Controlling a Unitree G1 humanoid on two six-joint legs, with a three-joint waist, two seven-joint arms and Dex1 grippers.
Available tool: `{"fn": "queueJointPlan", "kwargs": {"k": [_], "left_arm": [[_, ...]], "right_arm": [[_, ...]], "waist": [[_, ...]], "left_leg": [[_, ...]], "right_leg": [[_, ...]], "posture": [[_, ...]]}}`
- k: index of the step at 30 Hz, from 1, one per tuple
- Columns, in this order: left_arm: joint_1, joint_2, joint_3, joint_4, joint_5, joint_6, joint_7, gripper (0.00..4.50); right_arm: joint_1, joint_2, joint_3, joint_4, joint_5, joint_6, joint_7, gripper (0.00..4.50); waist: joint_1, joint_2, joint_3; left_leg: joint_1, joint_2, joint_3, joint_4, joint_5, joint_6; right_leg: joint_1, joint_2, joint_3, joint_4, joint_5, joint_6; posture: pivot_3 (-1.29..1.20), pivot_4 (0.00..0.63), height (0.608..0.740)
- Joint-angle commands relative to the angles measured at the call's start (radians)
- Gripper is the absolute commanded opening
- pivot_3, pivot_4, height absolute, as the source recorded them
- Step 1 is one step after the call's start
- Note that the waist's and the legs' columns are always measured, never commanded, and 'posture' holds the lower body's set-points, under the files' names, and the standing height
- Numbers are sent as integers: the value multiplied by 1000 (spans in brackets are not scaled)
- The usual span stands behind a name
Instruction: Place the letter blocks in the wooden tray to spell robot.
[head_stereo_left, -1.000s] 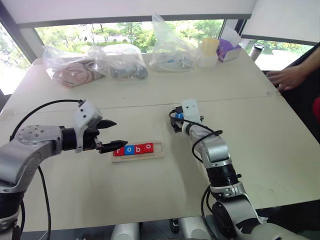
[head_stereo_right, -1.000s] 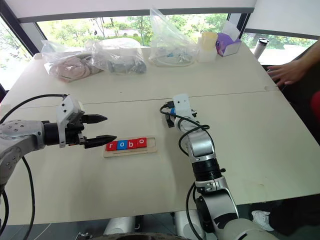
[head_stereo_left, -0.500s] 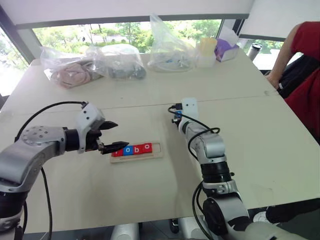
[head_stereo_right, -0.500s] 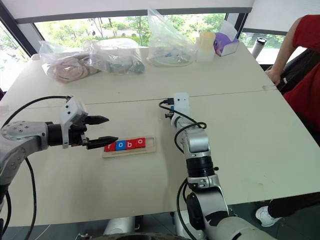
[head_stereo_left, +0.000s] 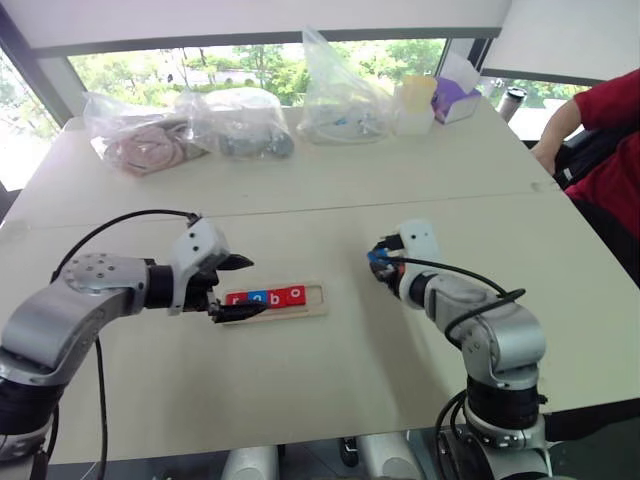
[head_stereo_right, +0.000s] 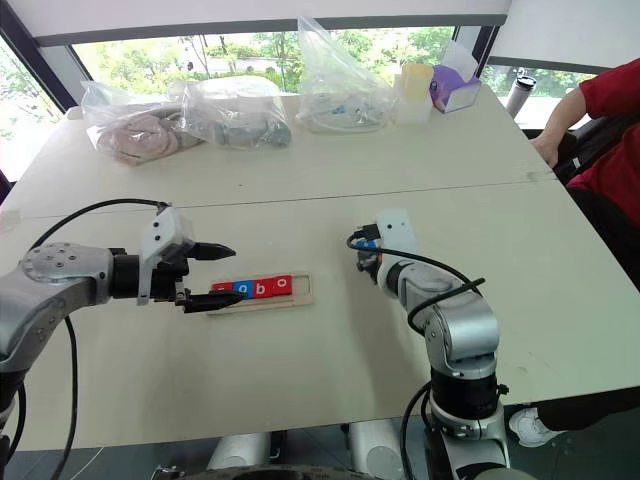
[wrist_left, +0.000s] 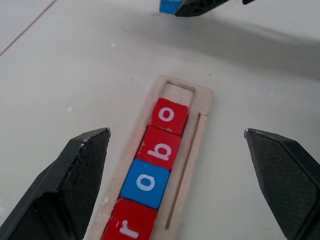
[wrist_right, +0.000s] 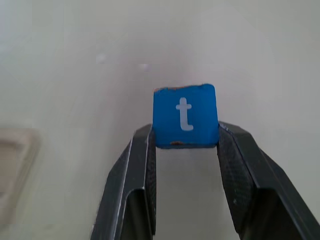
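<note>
Since a second ago the right claw (wrist_right: 185, 145) has drawn back toward the bench's (head_stereo_left: 300, 400) near edge — now pinching the blue t block (wrist_right: 185, 116) above bare bench. Wooden tray (wrist_left: 200, 130) lies mid-bench holding r, o, b, o (wrist_left: 162, 135), one end slot free. Left claw (wrist_left: 177, 187) hangs spread wide, straddling the tray's other end.

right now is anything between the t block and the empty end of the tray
Nothing visible. The blue t block is held in the right gripper, and bare table lies between it and the wooden tray. The open left gripper straddles the tray's opposite end.
</note>
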Motion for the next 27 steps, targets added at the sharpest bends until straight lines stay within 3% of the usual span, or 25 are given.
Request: {"fn": "queueJointPlan", "kwargs": {"k": [1, 7, 13, 14, 16, 20, 24, 27], "left_arm": [[-22, 2, 0, 11, 12, -21, -17, 4500], [-63, -17, -33, 65, 40, -44, -35, 4500], [-86, -40, -50, 105, 67, -71, -48, 4500], [-84, -45, -50, 107, 71, -73, -47, 4500], [-80, -50, -50, 110, 77, -77, -44, 4500], [-71, -51, -39, 104, 78, -75, -44, 4500], [-62, -25, 8, 82, 27, -39, -71, 4500], [-56, 6, 30, 51, -17, -11, -107, 4500]], "right_arm": [[-4, 50, -11, -84, 8, 79, -26, 1131], [30, 82, 15, -27, -18, 40, -67, 1131], [20, 79, 54, 9, 32, 79, -23, 4201], [25, 67, 51, 6, 46, 82, -5, 4467], [24, 10, 44, -11, 67, 56, 35, 4467], [32, -254, 103, -43, 84, -194, 180, 4467], [77, -528, 56, 21, 172, -562, 559, 4467], [99, -663, 112, 155, 165, -813, 789, 4467]], "waist": [[0, 0, 0], [4, 0, 0], [2, 0, 0], [2, 0, 0], [2, 0, 0], [5, 0, 0], [3, -1, 0], [2, -2, 0]], "left_leg": [[0, 0, 0, 0, 0, 0], [-2, -1, 0, 0, 0, 0], [-1, -1, 1, 0, 0, 0], [-1, -1, 1, 0, 0, 0], [0, -1, 1, 0, 0, 0], [-2, -2, 1, 1, 0, 0], [-2, -3, 2, 0, 0, 0], [-2, -2, 2, -1, -1, 1]], "right_leg": [[0, 0, 0, 0, 0, 0], [0, -2, 0, -2, 0, 1], [0, -2, 1, -2, 0, 1], [0, -2, 1, -2, 0, 1], [1, -2, 1, -2, -1, 1], [1, -3, 1, -3, -1, 1], [1, -3, 1, -6, -1, 3], [1, -1, 0, -6, -1, 4]], "posture": [[0, 150, 740], [0, 150, 740], [0, 150, 740], [0, 150, 740], [0, 150, 740], [0, 150, 740], [0, 150, 740], [0, 150, 740]]}}
